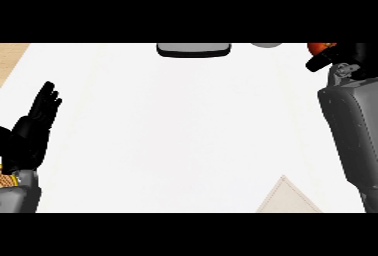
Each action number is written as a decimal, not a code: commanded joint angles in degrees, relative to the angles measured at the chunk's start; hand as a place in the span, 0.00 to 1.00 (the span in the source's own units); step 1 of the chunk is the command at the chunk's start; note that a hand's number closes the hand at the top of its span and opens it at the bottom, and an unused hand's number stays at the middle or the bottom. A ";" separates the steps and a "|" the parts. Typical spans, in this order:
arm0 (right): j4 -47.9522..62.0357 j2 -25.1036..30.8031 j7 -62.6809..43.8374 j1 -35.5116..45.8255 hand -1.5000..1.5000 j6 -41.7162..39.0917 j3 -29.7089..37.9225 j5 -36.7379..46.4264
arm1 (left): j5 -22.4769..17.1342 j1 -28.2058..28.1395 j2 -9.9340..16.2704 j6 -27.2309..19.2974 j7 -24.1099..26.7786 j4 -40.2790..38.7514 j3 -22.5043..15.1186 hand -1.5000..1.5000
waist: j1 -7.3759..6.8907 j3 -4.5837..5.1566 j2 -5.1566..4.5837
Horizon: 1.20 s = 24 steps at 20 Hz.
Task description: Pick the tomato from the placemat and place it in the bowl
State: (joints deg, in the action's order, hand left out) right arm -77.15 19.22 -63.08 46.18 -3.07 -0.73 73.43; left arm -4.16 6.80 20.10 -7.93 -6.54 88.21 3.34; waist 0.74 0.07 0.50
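A red tomato (317,48) shows as a small patch at the top right, mostly hidden by my right hand (345,54), whose black fingers curl round it at the picture's upper edge. The right forearm rises along the right side. My left hand (33,127) rests open at the left edge, fingers straight and pointing up. A beige placemat (288,200) shows one corner at the lower right. At the top centre sits a grey, dark-rimmed dish (193,49), cut off by the edge; it may be the bowl.
A small grey rounded object (266,44) peeks in at the top, right of the dish. The counter top (177,130) is white, with a wooden strip (11,57) at the upper left corner.
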 commanded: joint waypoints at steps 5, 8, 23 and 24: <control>-6.89 4.54 -0.46 -4.14 1.00 -1.27 10.43 -2.44 | -0.18 2.29 0.48 1.48 -0.60 -0.54 1.39 0.50 | -0.44 -0.07 -0.43; -12.04 5.11 2.94 -10.70 1.00 -0.14 14.05 -6.02 | 0.78 0.33 -0.88 1.46 3.36 -3.56 1.45 0.50 | -0.16 -0.06 -0.39; 13.29 14.79 29.87 -18.30 1.00 19.42 29.25 -18.39 | 0.88 2.93 -2.25 3.19 0.71 -2.27 3.18 0.50 | -0.95 -0.10 -0.68; 20.11 15.45 31.01 -15.44 1.00 22.11 29.15 -17.11 | 3.21 -0.22 -3.77 1.88 1.03 0.93 0.70 0.50 | -1.53 -0.12 -0.75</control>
State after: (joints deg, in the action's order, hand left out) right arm -68.02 31.66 -38.11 28.57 14.17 25.71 58.02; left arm -1.77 7.79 17.37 -6.21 -6.96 88.79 4.54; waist -0.30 -0.04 -0.11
